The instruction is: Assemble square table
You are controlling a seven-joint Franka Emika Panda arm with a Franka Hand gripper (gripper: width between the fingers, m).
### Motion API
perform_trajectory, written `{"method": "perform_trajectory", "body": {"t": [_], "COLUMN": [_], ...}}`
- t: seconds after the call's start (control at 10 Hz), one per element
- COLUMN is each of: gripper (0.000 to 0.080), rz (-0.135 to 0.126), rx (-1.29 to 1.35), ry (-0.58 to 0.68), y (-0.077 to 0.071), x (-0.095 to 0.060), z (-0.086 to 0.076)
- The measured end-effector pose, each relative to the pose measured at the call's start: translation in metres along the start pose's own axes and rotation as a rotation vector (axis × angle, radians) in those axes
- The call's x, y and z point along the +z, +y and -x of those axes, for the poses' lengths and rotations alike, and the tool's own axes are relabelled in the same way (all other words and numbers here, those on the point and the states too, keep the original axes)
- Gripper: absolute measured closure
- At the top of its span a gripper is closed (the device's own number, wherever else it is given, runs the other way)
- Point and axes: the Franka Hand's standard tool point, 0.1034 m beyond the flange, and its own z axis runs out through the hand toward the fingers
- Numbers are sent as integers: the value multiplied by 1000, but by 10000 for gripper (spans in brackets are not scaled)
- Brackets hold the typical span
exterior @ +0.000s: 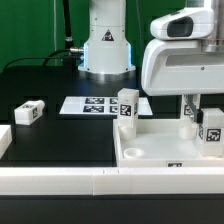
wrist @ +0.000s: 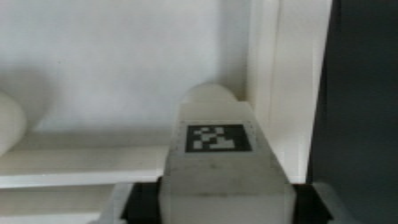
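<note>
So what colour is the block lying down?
The block is white with a black-patterned tag; exterior view shows it best.

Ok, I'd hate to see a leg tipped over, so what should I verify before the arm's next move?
1. White tagged block leg sits between the gripper jaws: ok.
2. Jaws pressing on that leg: ok.
3. That leg seated in a corner socket: cannot tell, its base is hidden.
4. Large white square plastic table top lies flat: ok.
5. Second white block leg stands upright at the top's corner, apart from the gripper: ok.
6. Third white block leg lies on the black work surface, far from the arm: ok.
</note>
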Motion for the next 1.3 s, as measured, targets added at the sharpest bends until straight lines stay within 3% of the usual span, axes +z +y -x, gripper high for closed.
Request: {"method": "perform_trajectory", "body": {"t": [0.3, 0.8, 0.9, 1.0, 1.1, 1.2, 1.3], "gripper": [515, 514, 514, 440, 440, 242, 242], "rz": [-26, -44, -44, -47, -46, -46, -40], "rx": [381, 1042, 1046, 1070, 1036, 950, 886], "ry": [17, 5, 5, 3, 4, 6, 2], "y": [1, -2, -2, -2, -2, -1, -2], "x": [1, 1, 1, 1, 1, 1, 1], "z": [1, 2, 2, 2, 2, 2, 2]}}
